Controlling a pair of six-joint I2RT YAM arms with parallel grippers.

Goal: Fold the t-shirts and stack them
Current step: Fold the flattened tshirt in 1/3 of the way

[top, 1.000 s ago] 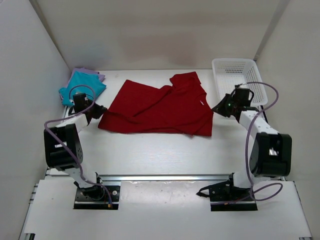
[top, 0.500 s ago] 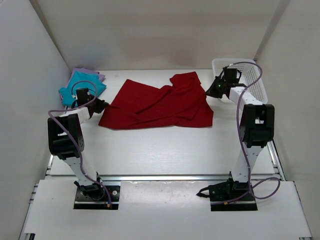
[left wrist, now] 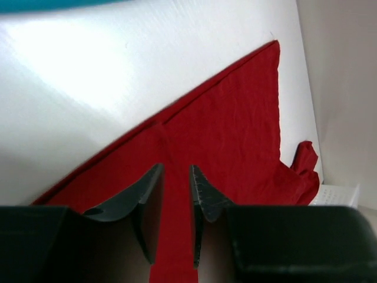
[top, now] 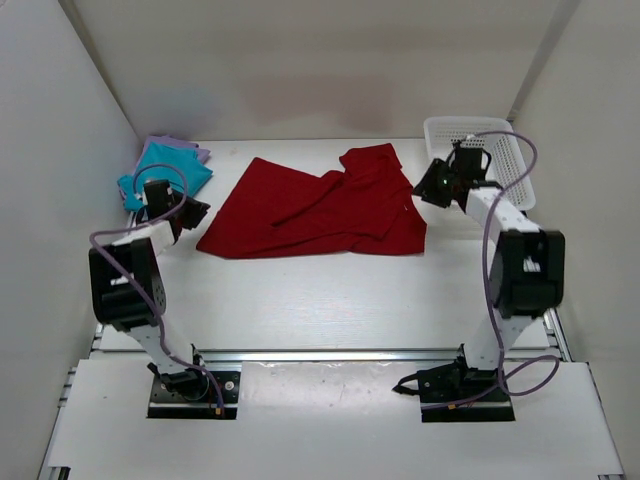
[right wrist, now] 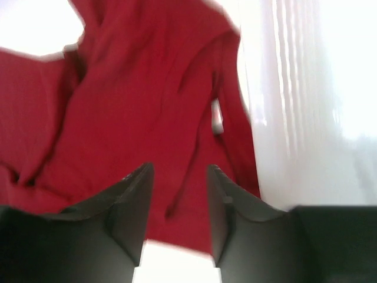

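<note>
On the smooth white table (top: 320, 295) the rumpled dark red t-shirt (top: 320, 210) lies spread mid-table between the left claw (left wrist: 175, 177), narrowly parted and empty, and the right claw (right wrist: 179, 177), wider and empty, with the teal t-shirt (top: 165, 172) atop the lavender t-shirt (top: 193, 151) far left and a white mesh basket (top: 478, 135) far right.
</note>
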